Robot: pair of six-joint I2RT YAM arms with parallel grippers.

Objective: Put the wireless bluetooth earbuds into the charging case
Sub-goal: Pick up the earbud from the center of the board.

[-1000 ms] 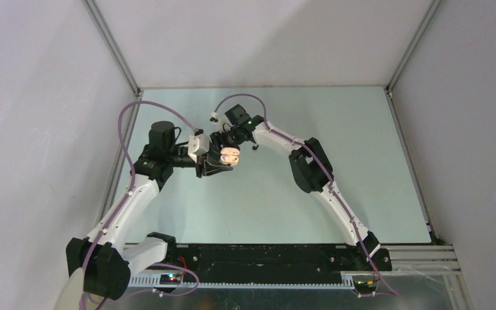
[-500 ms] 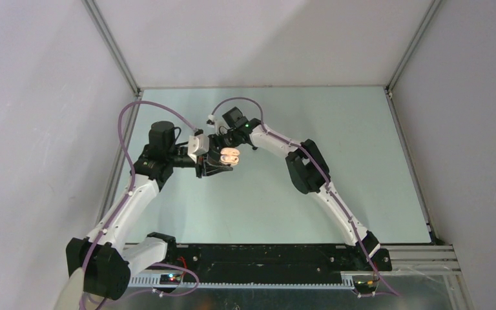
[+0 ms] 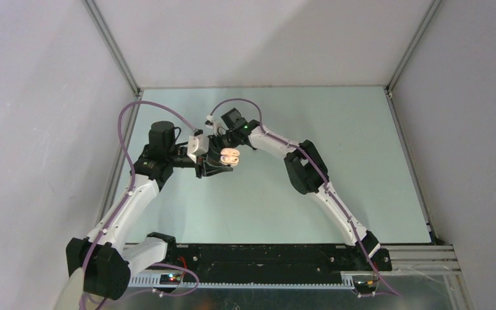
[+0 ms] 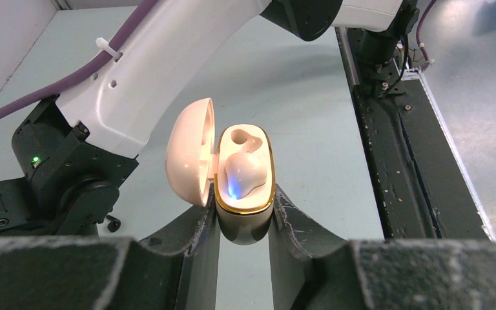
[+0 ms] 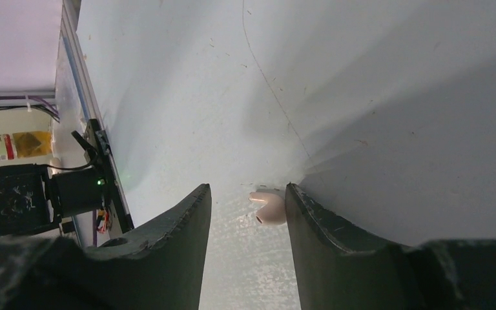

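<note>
Two arms are meeting over the left-central part of the pale worktop (image 3: 336,129), and I am counting one charging case and two cream earbuds between them. The left fingers (image 4: 200,232) are clenching the charging case (image 4: 245,227) by its lower body, one finger on each side, and holding it up off the worktop with its lid (image 4: 190,152) swinging open to one side. Inside the gold-rimmed base there are two sockets: one seated earbud (image 4: 244,174) is sitting in the nearer socket (a small blue light is glowing at its lower edge), while the farther socket (image 4: 240,137) is showing bare. Just behind the case, the right fingers (image 5: 310,226) are reaching down at the worktop and standing released, spread wider than the second earbud (image 5: 268,208). That loose one is lying on the worktop in the gap between them, touching the inner face of one finger and sitting apart from the other. From above, the case (image 3: 230,155) is glowing warm white right where the two wrists are coming together.
</note>
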